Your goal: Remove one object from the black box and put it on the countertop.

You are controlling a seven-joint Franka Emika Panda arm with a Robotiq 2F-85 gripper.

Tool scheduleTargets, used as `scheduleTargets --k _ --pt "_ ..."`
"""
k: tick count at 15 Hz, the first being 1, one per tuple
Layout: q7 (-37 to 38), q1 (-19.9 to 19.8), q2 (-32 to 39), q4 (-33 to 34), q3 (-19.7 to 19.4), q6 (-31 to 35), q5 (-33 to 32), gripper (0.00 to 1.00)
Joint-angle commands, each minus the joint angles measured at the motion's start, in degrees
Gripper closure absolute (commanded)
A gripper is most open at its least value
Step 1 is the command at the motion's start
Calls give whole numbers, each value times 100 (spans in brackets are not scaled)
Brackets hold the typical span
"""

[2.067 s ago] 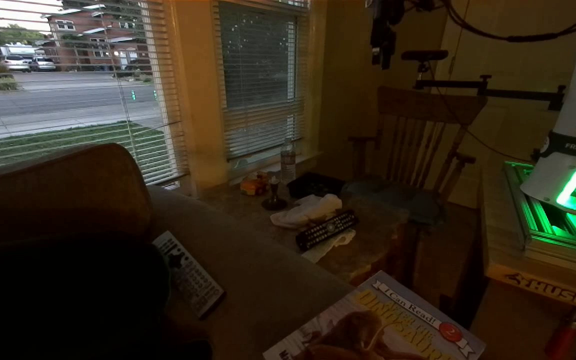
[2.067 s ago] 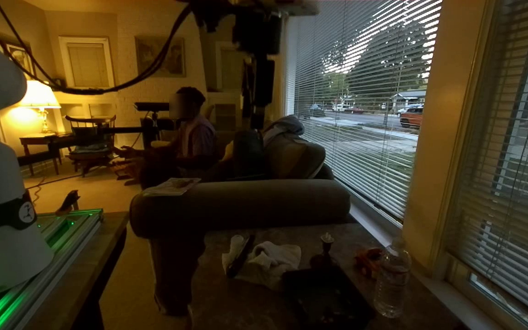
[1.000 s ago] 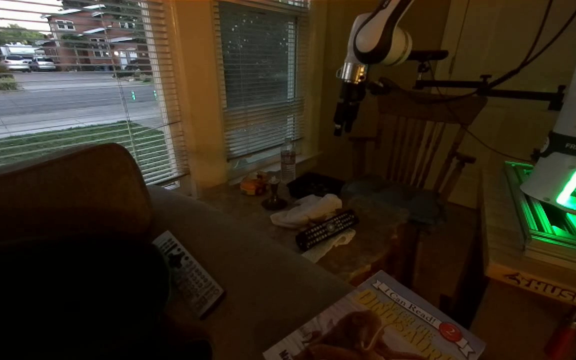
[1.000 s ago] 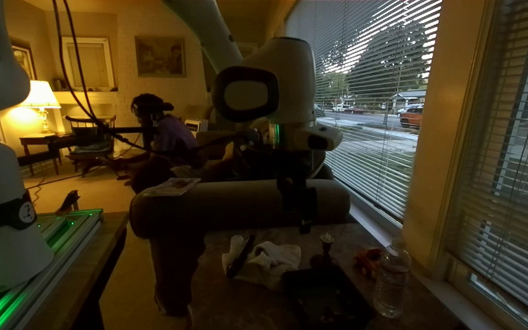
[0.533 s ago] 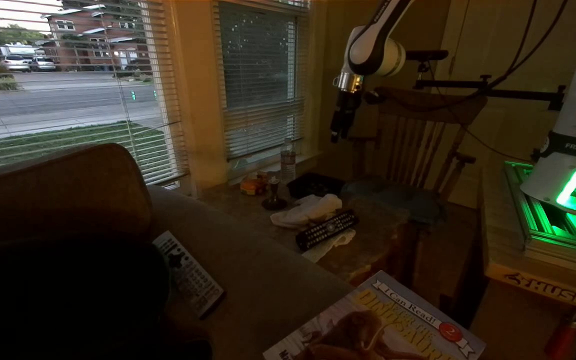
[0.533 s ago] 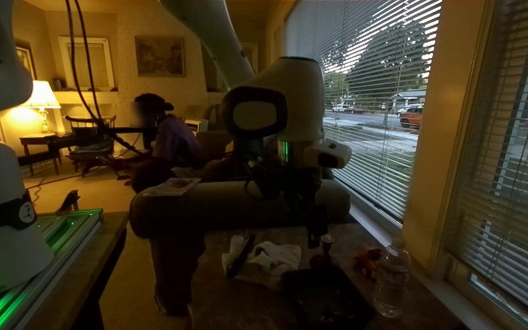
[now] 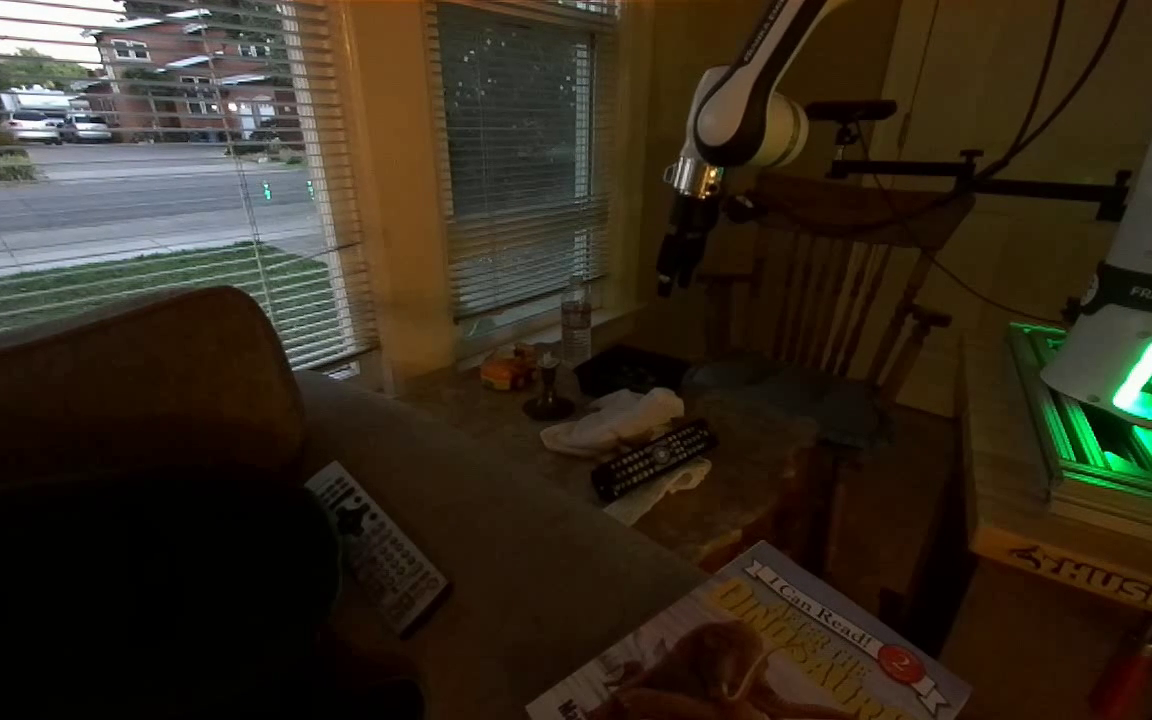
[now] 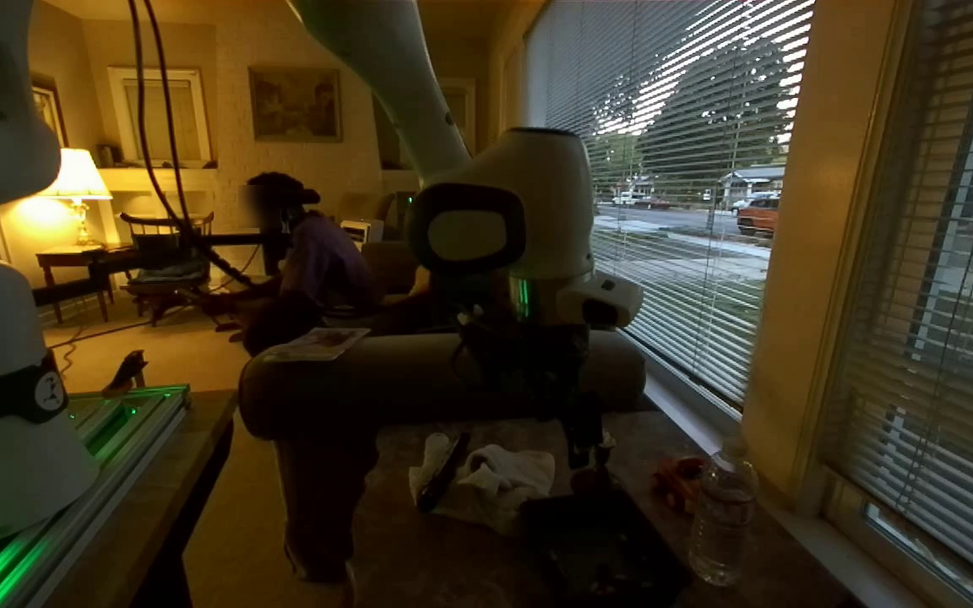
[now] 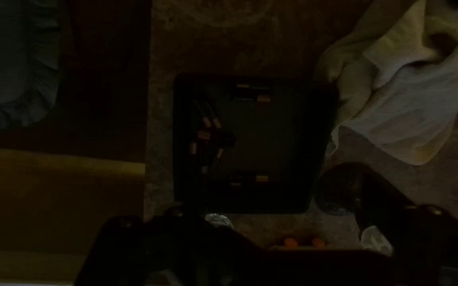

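Window blinds (image 8: pixel 672 186) fill the upper right of an exterior view, daylight showing between the slats. The sofa (image 7: pixel 496 540) takes up the lower left of an exterior view, much of it in shadow. The robot arm (image 8: pixel 554 194) slopes down through the centre of an exterior view. The countertop (image 9: pixel 268 47), mottled grey-brown, spans the bottom centre of an exterior view. On it sits the black box (image 9: pixel 272 135), low-walled, at the centre of the wrist view. A crumpled white cloth (image 9: pixel 420 91) lies at upper right there, its edge appearing to touch the box's right wall.

The gripper (image 7: pixel 674 284) hangs right of centre in an exterior view, higher in the frame than the box, fingers downward and parted (the wrist view is dim, but shows one at lower left and one at lower right, a wide gap between). A water bottle (image 8: pixel 723 523) stands upright just beside the box at the lower right of an exterior view. The dark remote (image 7: pixel 654 460) lies aslant near the cloth, mid-frame. The candle holder (image 7: pixel 548 400) stands near the box's lower right corner in the wrist view. Smallest are the batteries (image 9: pixel 263 98), copper-ended, inside the box: a jumbled cluster by the left wall, too dim to count, and others near the top and bottom walls.
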Motion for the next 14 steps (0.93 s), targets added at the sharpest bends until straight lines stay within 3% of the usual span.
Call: scheduleTargets --k 1,9,14 --pt "259 -26 538 275 143 443 -149 0" --pt "650 67 1587 1016 19 1043 -385 0" --pt "793 53 2248 1707 -38 990 -522 0"
